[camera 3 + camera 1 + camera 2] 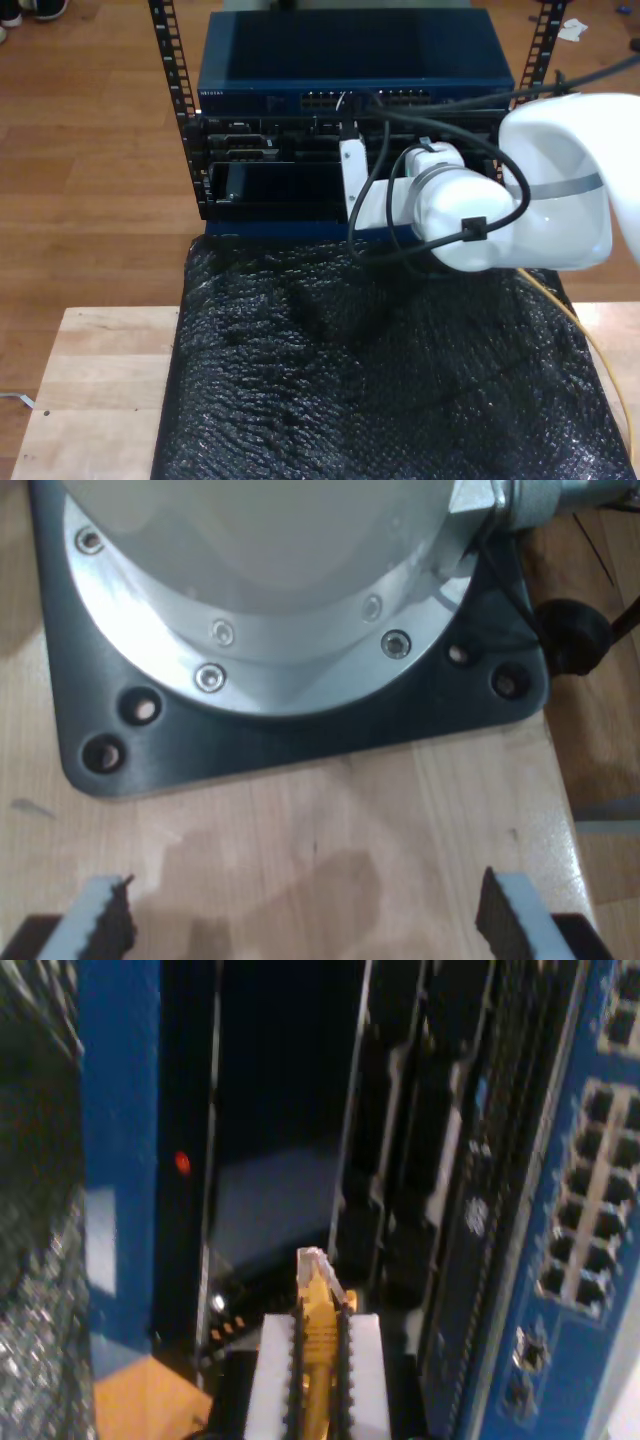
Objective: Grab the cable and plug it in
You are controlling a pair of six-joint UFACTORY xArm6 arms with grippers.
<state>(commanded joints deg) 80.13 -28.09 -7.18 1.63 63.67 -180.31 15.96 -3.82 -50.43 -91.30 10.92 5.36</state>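
A wooden floor point(90, 150) surrounds the work area, and a light wooden table point(90, 390) occupies the lower part of the exterior view. A black textured mat point(380, 380) covers most of the table top. Beyond the mat's far edge stands an equipment rack point(345, 110) with a blue top unit carrying rows of network ports point(325, 99); dark modules sit beneath it.

A white arm point(500, 205) enters from the exterior view's right and reaches toward the rack front. Thick black cables point(470, 160) loop over its wrist. My second gripper point(350, 165) is at the rack face, just below the port row.

In the second wrist view, my second gripper point(320, 1345) has its white pads point(272, 1375) closed narrowly on the cable point(320, 1345). The cable's clear plug point(315, 1265) projects past the pad tips and points at the dark rack modules; the blue panel with its ports point(590, 1190) lies to one side. A small red indicator light point(182, 1162) glows on a dark panel. In the exterior view, a thin yellow-orange run of the cable point(590, 340) crosses the mat at the exterior view's right edge.

In the first wrist view, my first gripper point(305, 915) has its jaws wide apart with nothing between them, above bare wood. Ahead of it is a dark base plate point(300, 725) bearing a bolted silver flange point(250, 655).
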